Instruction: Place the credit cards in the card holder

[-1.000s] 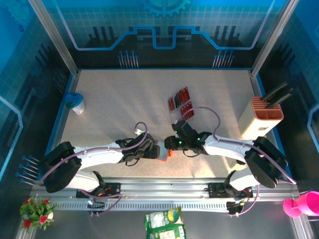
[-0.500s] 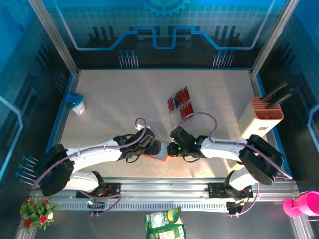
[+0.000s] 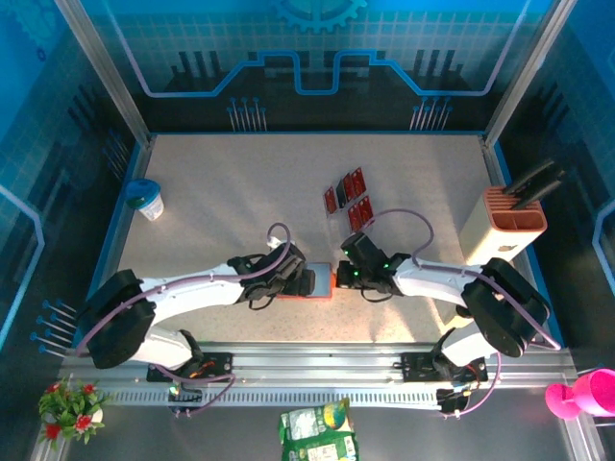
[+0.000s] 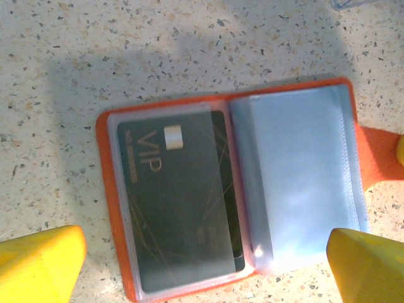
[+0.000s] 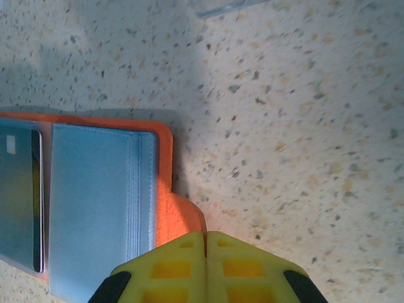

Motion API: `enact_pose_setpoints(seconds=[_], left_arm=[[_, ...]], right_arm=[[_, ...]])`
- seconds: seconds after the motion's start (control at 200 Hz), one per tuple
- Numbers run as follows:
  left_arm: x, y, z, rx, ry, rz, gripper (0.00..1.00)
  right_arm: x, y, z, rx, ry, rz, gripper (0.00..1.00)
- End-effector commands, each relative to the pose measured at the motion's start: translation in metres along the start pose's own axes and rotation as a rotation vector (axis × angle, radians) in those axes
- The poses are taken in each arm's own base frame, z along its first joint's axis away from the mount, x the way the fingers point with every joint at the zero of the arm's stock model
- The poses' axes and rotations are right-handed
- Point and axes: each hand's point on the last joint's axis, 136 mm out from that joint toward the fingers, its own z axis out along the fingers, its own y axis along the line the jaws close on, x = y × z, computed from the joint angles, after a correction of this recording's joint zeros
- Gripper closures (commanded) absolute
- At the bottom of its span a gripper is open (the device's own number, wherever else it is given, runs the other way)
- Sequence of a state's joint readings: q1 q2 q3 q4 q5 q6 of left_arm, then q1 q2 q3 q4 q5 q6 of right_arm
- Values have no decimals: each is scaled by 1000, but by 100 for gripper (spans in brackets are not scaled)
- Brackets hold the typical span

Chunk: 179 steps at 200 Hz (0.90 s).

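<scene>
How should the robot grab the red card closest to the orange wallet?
Probably from straight above, pinching the red card across its two long edges. It sits propped up in a clear plastic rack, so an edge sticks up. Its long edges run slantwise, so the right claw would need turning to match.

The orange holder (image 4: 297, 170) lies open and flat near the table's front edge, grey-blue sleeves up, its tab (image 4: 379, 158) sticking out at one side. A black card (image 4: 180, 202) marked VIP sits in one sleeve. Several red cards (image 3: 348, 199) lie together farther back, well apart.
</scene>
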<state>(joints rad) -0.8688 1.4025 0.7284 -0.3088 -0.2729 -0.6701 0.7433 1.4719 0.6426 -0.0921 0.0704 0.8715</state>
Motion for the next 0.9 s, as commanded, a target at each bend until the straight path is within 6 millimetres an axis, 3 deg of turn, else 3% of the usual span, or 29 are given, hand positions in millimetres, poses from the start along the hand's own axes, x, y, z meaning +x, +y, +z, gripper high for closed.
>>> enact_pose_setpoints(seconds=[0.0, 0.13, 0.195, 0.375, 0.51, 0.705, 0.89], left_arm=[[-11, -8, 0, 7, -14, 31, 1], [-22, -10, 0, -2, -66, 42, 1], [-27, -9, -1, -7, -91, 43, 1], [-28, -11, 3, -19, -81, 53, 1], [-24, -14, 12, -11, -57, 87, 1], [-22, -8, 16, -36, -64, 98, 1], [-20, -3, 18, -46, -58, 95, 1]], right_arm=[[0, -4, -2, -16, -2, 1, 100], [0, -6, -8, -27, -18, 12, 74], [-1, -5, -15, -39, -36, 18, 70], [-10, 10, -32, -93, -71, 10, 78], [-16, 27, -33, -124, -76, -10, 86], [-20, 44, -17, -129, -47, -46, 96], [-20, 43, -1, -110, -12, -57, 100]])
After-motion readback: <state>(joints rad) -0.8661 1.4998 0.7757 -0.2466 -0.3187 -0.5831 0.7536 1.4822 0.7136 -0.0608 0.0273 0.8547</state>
